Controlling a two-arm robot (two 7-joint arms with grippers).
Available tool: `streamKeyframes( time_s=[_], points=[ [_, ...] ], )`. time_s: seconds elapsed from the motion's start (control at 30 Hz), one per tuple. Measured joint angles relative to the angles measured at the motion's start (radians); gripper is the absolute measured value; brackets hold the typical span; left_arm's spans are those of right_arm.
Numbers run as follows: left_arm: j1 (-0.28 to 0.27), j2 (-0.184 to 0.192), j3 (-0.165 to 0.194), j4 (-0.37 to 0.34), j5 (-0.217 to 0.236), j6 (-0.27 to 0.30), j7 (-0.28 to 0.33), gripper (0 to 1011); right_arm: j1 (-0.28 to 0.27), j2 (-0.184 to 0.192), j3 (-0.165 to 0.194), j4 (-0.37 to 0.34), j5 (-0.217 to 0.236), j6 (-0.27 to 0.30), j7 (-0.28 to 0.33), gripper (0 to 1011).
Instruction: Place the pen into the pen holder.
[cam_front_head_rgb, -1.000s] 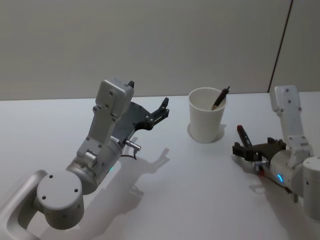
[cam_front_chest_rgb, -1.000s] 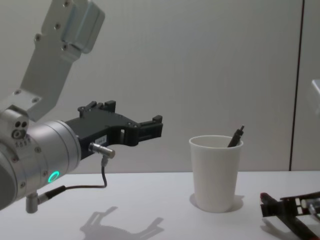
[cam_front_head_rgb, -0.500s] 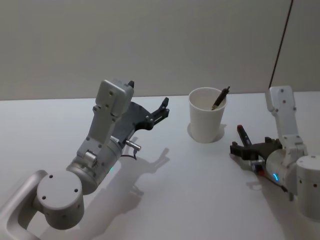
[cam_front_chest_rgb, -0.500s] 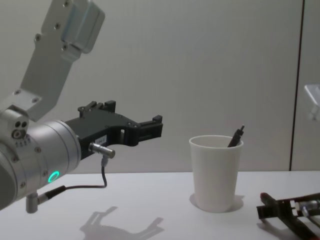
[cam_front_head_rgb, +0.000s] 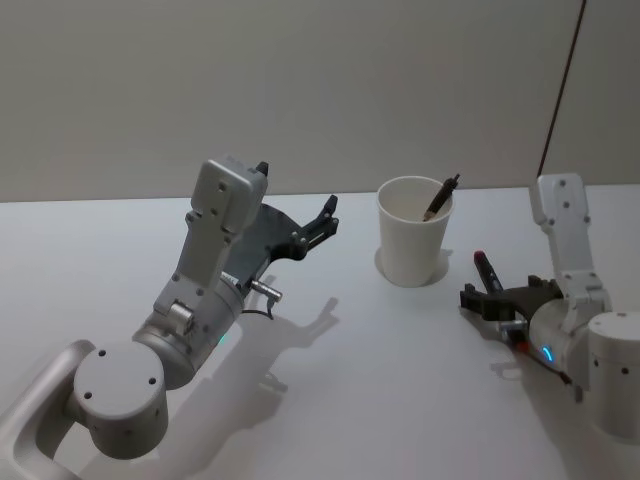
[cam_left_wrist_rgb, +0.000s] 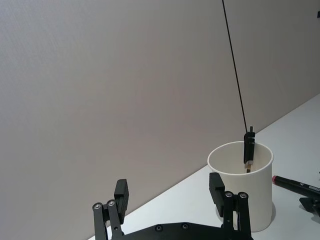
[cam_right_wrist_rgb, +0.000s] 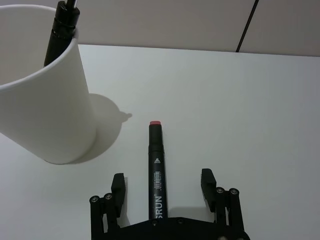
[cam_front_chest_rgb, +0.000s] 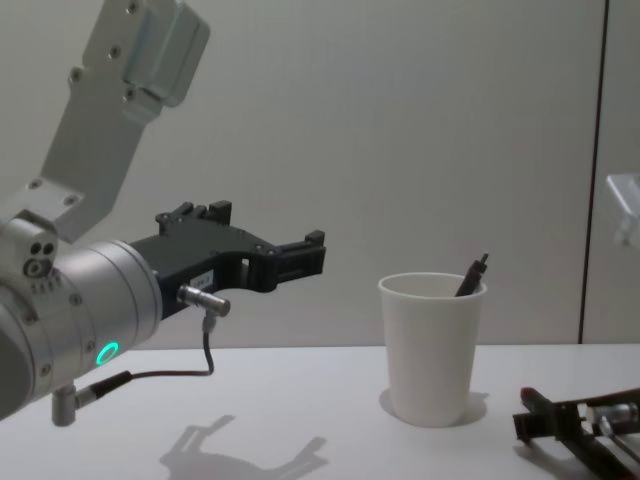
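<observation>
Right gripper (cam_right_wrist_rgb: 163, 176), jaws apart, straddles the pen (cam_right_wrist_rgb: 156, 150), lengthwise at lower centre; cup (cam_right_wrist_rgb: 47, 110) upper left. Left gripper (cam_left_wrist_rgb: 168, 185) idle, spread.

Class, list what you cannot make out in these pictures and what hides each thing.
- Chest view: lower part of the dark pen in the pen holder, behind its wall.
- Right wrist view: rear end of the marker, under the body of the right gripper.
- Chest view: back of the right gripper, cut off by the right edge.
- Left wrist view: base of the left gripper, cut off by the picture's edge.
</observation>
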Motion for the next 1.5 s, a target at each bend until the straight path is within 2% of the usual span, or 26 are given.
streamKeyframes(
  time_s=[0.17, 1.5],
  points=[
    [0.0, 0.0, 0.0, 0.0, 0.0, 0.0, 0.0, 1001, 0.001, -0.002, 0.001, 0.003, 0.0, -0.001, -0.001, 864],
    [0.0, 0.0, 0.0, 0.0, 0.0, 0.0, 0.0, 1001, -0.009, -0.006, 0.01, -0.002, 0.003, -0.018, -0.004, 599]
  ],
)
